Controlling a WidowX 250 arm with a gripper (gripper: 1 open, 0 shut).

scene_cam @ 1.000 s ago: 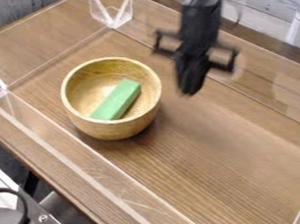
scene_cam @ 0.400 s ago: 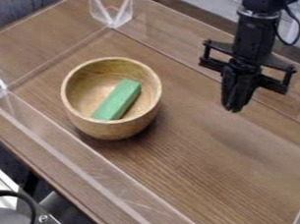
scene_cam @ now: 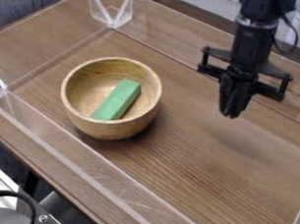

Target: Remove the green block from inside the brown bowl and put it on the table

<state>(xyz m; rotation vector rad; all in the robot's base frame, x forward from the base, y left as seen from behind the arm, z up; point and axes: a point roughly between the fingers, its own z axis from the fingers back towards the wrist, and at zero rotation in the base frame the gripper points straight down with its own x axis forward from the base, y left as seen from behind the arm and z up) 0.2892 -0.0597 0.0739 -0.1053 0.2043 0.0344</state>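
A bright green block [scene_cam: 116, 100] lies slanted inside the round brown bowl [scene_cam: 74, 105], which rests on the left half of the wood-grain table [scene_cam: 200, 173]. My black gripper [scene_cam: 232, 111] hangs to the right of the bowl, well apart from it, pointing down at the bare table. Its fingers are pressed together with nothing between them.
Low clear acrylic walls [scene_cam: 108, 12] edge the tabletop on all sides. A folded clear piece stands at the back left corner. Bare wood lies in front of and to the right of the bowl.
The gripper has swung from beside the bowl's back right to the right side of the table and sunk a little. Bowl and block have not moved.
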